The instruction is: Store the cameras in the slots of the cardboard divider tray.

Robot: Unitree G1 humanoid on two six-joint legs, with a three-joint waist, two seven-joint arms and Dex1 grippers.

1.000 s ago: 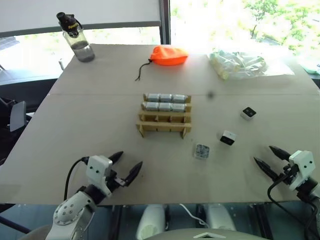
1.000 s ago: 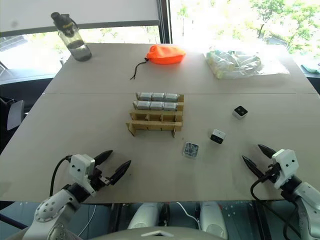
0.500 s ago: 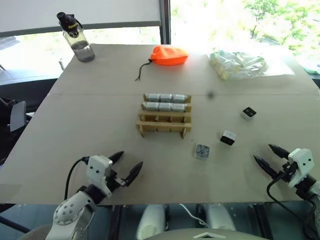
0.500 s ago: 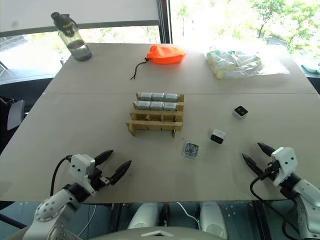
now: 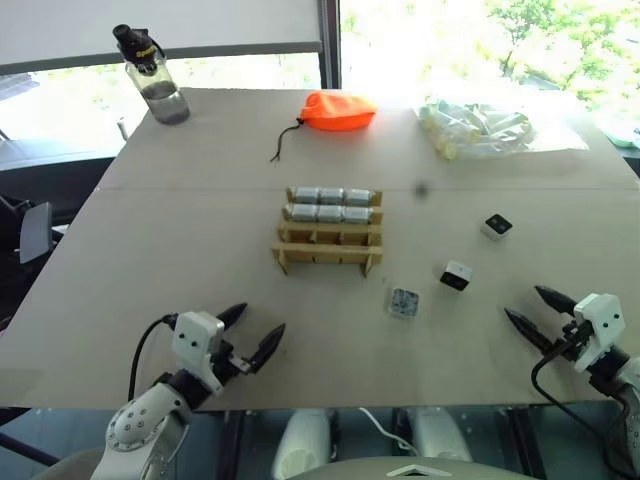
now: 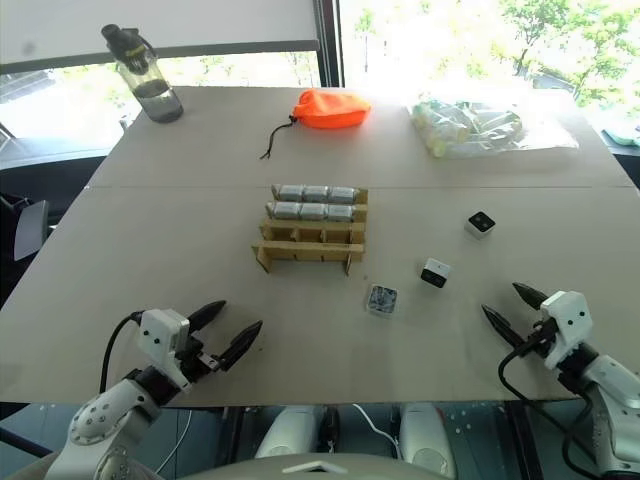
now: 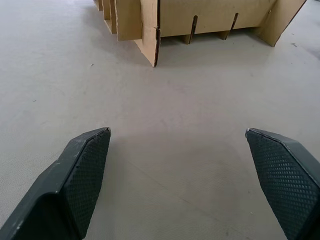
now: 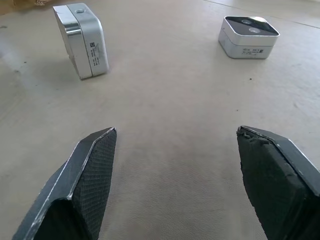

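While spread empty, the right gripper (image 5: 533,312) sits near two loose cameras (image 5: 456,276).

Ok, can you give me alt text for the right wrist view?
The right gripper hangs open and empty above the tabletop. Two cameras lie beyond it: a silver one standing on edge and a white one lying dark face up.

white wrists, black cables, black textured fingers (image 7: 82,175)

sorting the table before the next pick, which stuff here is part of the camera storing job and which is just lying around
Part of the job:
- cardboard divider tray, six cameras slotted
- two loose cameras

Just lying about:
- orange drawstring pouch
- water bottle
- clear bag
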